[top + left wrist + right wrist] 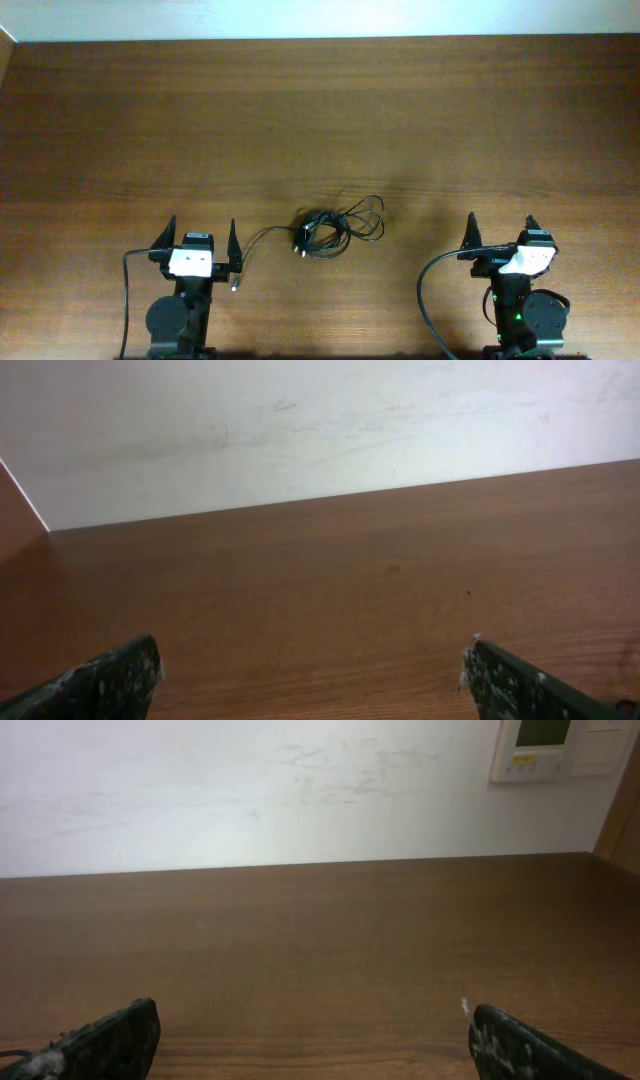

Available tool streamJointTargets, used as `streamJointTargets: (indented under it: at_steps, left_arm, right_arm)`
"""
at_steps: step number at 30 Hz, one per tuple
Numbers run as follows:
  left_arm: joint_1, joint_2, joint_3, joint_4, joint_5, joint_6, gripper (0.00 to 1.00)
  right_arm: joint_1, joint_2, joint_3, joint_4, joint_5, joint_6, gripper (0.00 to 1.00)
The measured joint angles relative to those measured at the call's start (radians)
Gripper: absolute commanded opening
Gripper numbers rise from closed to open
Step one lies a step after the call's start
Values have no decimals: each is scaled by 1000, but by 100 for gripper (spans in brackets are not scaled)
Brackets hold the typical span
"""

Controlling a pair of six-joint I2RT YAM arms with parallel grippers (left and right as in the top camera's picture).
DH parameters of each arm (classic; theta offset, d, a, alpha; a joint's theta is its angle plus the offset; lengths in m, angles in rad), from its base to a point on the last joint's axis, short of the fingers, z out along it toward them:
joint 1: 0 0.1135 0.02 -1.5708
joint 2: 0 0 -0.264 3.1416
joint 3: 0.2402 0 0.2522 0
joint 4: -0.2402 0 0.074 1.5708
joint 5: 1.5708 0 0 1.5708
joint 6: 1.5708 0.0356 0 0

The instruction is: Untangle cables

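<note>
The cables [325, 229] lie as a small knotted bundle of thin black wires near the table's front middle, with loose loops reaching right. One strand [258, 240] trails left and ends in a small plug [236, 285] by my left arm. My left gripper [201, 229] stands open to the left of the bundle, apart from it. My right gripper [502, 224] stands open well to the right. Both wrist views show only bare wood between wide-spread fingertips [478, 660] [482, 1020]; a bit of black cable shows at the lower edge of each.
The brown wooden table [320, 120] stretches back to a white wall [300, 430]. A wall panel [560, 748] hangs at the upper right in the right wrist view. Thick black arm cables [425, 295] loop beside each arm base.
</note>
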Motion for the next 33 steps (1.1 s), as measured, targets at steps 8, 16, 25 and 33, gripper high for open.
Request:
streamJointTargets:
  at_steps: [8,16,25,33]
  left_arm:
    - [0,26,0,0,-42,0,99]
    - [0,27,0,0,-42,0,99]
    - [0,27,0,0,-42,0,99]
    - [0,27,0,0,-42,0,99]
  right_arm:
    - [0,0,0,0,0,0,98]
    - [0,0,0,0,0,0,99]
    - [0,0,0,0,0,0,98]
    - [0,0,0,0,0,1,98]
